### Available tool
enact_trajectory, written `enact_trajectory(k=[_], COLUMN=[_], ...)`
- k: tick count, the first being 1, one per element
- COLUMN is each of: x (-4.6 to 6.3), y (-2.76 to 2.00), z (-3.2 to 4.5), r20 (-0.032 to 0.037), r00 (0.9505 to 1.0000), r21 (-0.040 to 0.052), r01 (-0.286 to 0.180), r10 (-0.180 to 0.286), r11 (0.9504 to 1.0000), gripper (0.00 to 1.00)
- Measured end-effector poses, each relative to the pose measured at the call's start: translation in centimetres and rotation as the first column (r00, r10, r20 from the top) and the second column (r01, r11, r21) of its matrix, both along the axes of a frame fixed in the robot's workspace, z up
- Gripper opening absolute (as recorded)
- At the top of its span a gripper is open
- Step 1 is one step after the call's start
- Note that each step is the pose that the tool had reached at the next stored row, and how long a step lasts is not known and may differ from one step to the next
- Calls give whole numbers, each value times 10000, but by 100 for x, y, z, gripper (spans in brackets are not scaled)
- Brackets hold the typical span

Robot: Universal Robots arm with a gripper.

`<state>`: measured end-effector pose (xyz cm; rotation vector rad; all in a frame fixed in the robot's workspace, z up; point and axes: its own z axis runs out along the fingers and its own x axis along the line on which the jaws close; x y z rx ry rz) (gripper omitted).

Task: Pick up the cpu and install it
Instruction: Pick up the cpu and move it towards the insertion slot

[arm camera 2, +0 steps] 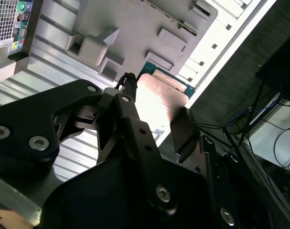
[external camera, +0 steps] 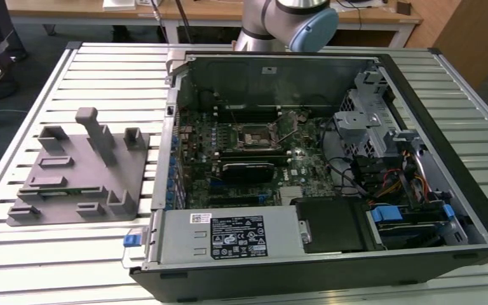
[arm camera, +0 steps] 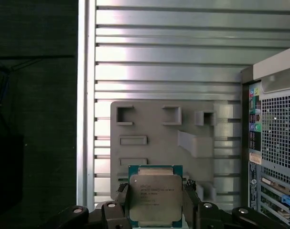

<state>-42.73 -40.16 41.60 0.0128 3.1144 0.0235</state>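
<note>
The gripper (arm camera: 155, 199) is clamping the cpu (arm camera: 155, 193) by two opposite edges, with its silver top facing the camera in the first wrist view. In both wrist views the cpu (arm camera 2: 159, 102) is hanging clear above the grey tray (arm camera: 149, 124), over one of its edges. The tray (external camera: 74, 171) is lying on the slatted table (external camera: 100, 70). The open case (external camera: 452, 165) is lying just beside the tray, to the exterior view's right.
</note>
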Motion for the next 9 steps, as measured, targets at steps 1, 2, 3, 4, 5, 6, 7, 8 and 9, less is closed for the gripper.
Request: enact_trajectory(k=[1, 2, 3, 4, 5, 6, 7, 8, 9], x=[8, 16, 24, 29, 33, 38, 42, 46, 49], y=[0, 0, 0, 1, 1, 0, 0, 0, 0], z=[0, 0, 0, 0, 0, 0, 0, 0, 0], r20=[0, 0, 0, 0, 1, 0, 0, 1, 1], r00=[10000, 10000, 10000, 10000, 10000, 10000, 10000, 10000, 10000], r21=[1, 0, 0, 0, 1, 0, 0, 1, 1], r01=[0, 0, 0, 1, 1, 0, 0, 0, 0], r10=[0, 0, 0, -1, -1, 0, 0, 0, 0], r11=[10000, 10000, 10000, 10000, 10000, 10000, 10000, 10000, 10000], gripper=[53, 53, 53, 53, 53, 53, 53, 53, 53])
